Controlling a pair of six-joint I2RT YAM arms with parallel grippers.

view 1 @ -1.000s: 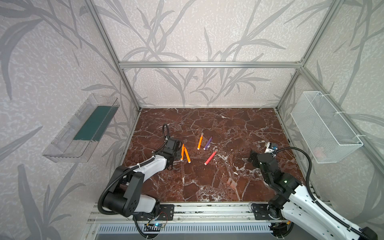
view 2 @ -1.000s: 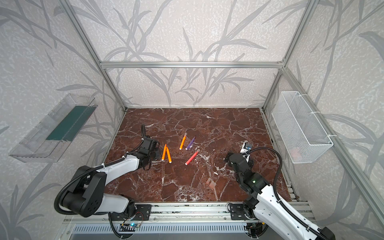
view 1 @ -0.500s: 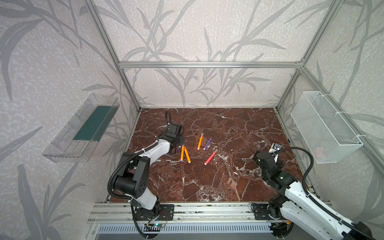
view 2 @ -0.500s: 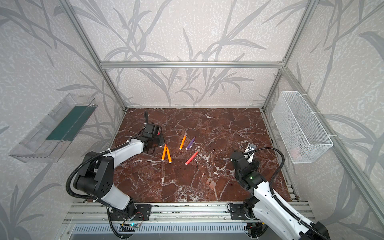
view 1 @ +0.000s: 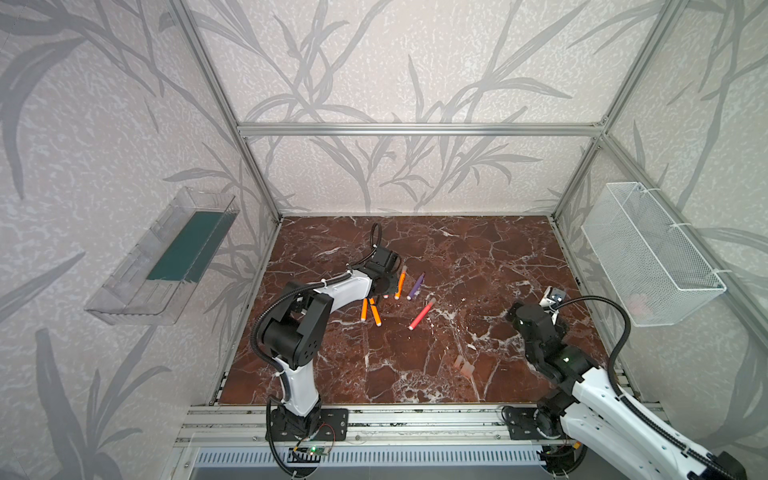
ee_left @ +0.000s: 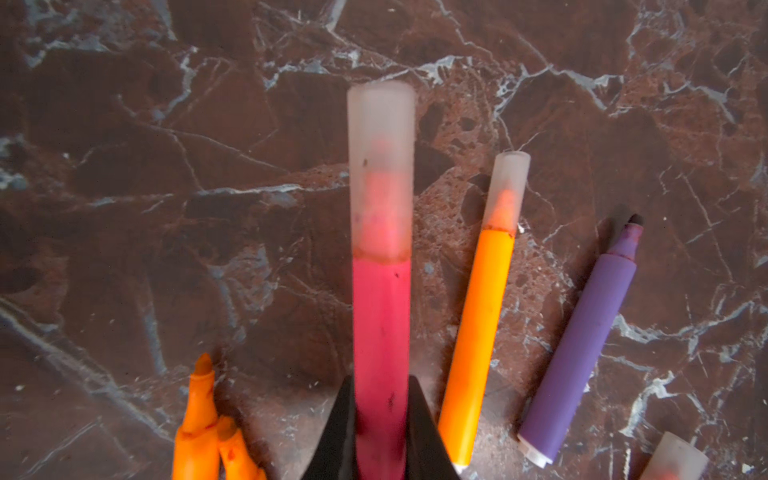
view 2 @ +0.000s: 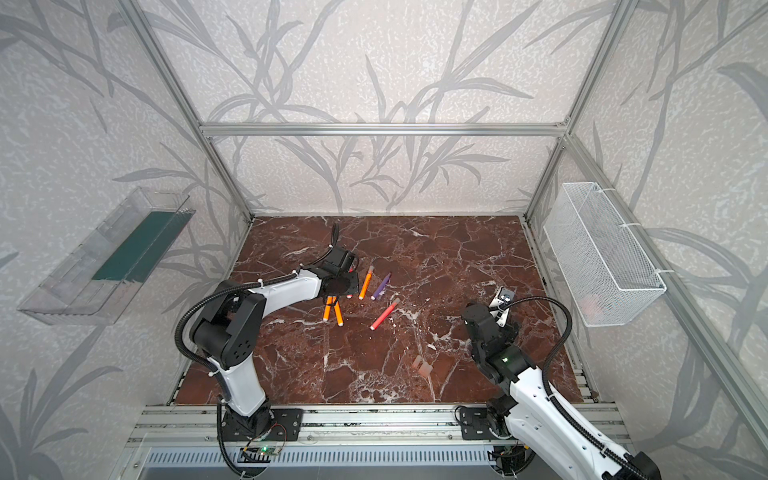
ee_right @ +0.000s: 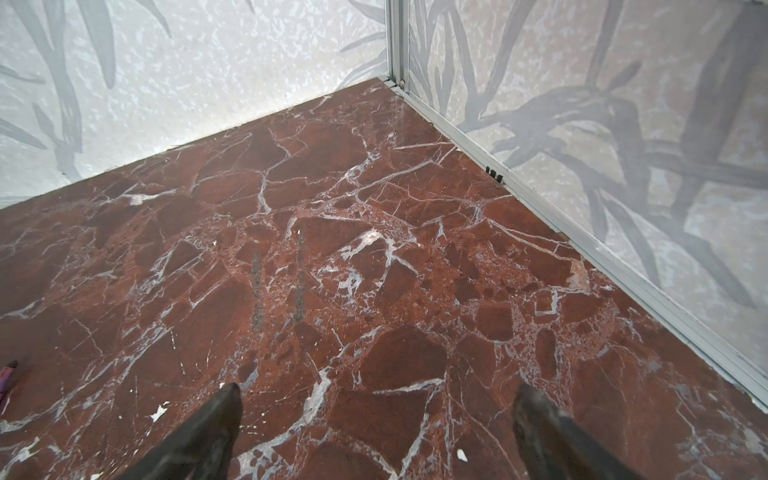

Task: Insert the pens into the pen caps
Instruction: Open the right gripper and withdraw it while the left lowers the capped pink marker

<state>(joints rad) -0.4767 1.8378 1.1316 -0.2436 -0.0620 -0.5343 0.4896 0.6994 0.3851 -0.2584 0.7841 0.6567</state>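
- The left gripper (ee_left: 381, 384) is clamped on the barrel of a pink pen (ee_left: 381, 316). The pen sticks straight out ahead of the jaws and is apparently held clear of the marble table (ee_left: 124, 208).
- The held pen's tip is already seated in a pale cap (ee_left: 381, 166), and no gap is seen at the joint. Insertion is judged done for this one.
- Just beside the left gripper on one side, a capped orange pen (ee_left: 482, 332) is seen, then a bare-tipped purple pen (ee_left: 582, 353), then the capped end of a second pink pen (ee_left: 675, 459).
- On its other side, two uncapped orange pens (ee_left: 195, 415) are lying against each other.
- The right gripper (ee_right: 374, 415) is spread wide with nothing between the jaws. Only bare marble is seen ahead of it, and it is well apart from the pens.
- The loose caps (view 1: 464, 365) are clustered on the table in a top view, nearer the right gripper than the left.
- Step in hand (judged): the finished pen is being put down among the group.
- Next, a low, level release is called for, so the neighbours are not knocked or rolled.
- After that, an uncapped pen is to be taken by the left gripper and a cap by the right.
- The caps are small and translucent, so a pinch across the middle is needed, with the open end turned to the tip and the axes lined up before the push.
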